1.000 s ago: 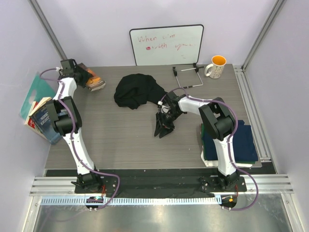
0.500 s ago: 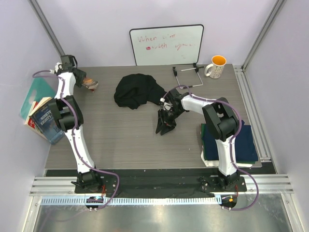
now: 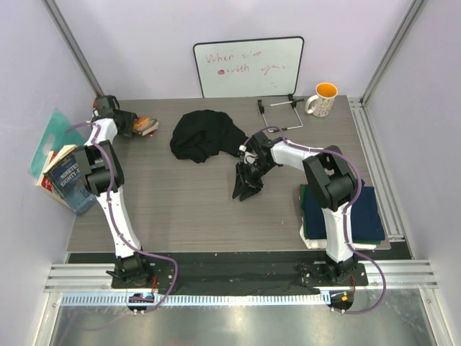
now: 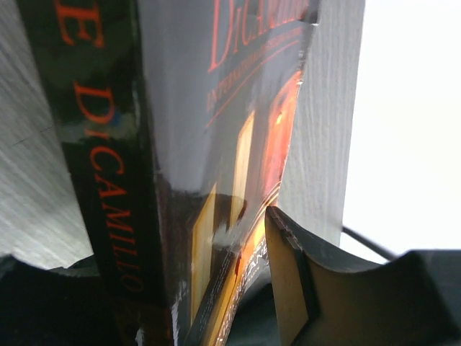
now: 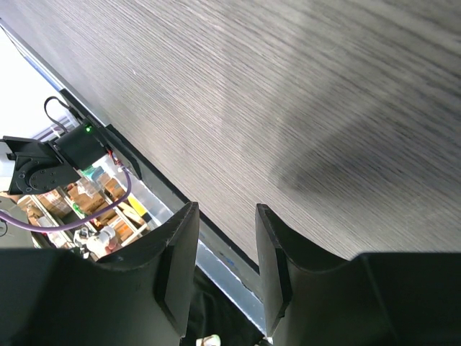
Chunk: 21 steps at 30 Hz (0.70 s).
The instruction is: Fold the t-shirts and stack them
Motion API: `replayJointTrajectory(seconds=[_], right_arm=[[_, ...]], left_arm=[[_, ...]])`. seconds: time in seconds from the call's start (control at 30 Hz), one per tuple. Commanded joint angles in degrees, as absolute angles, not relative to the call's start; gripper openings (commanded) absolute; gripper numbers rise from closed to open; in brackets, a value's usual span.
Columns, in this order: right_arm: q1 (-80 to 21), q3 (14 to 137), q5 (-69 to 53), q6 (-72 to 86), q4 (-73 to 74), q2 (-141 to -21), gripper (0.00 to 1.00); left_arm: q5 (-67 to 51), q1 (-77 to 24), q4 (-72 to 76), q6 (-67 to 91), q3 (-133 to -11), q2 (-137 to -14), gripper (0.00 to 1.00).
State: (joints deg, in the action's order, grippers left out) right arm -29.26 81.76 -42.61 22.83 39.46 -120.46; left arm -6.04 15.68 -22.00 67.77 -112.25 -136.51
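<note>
Left fingers: glossy dark book is held | right fingers: spread, empty | crumpled black t-shirt is best pinched at one edge.

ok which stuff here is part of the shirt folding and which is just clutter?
Job: crumpled black t-shirt; folded t-shirt stack.
Clutter: DiCamillo book; book pile; whiteboard; mug; wire stand.

**Three Cameras, One Scene**

The top camera looks down from behind the arm bases over the grey wood-grain table. Both wrist cameras sit close: left against a glossy black-spined book, right above that tabletop.
</note>
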Motion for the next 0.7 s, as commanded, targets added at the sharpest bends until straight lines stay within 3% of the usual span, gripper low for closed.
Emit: replayJointTrajectory(seconds=[0.0,0.67], right_arm=[[-28.92,83.06,-43.59,22.76,39.2,-116.98,0.42],[-27.78,83.5,-44.3,22.5,39.29,-118.04,0.42]], left_arm=[[-6.16,16.0,-21.35,70.58,-116.1,-136.93,0.0],[-0.53,15.38,-13.89,76.38,-107.58,-132.63,0.0]])
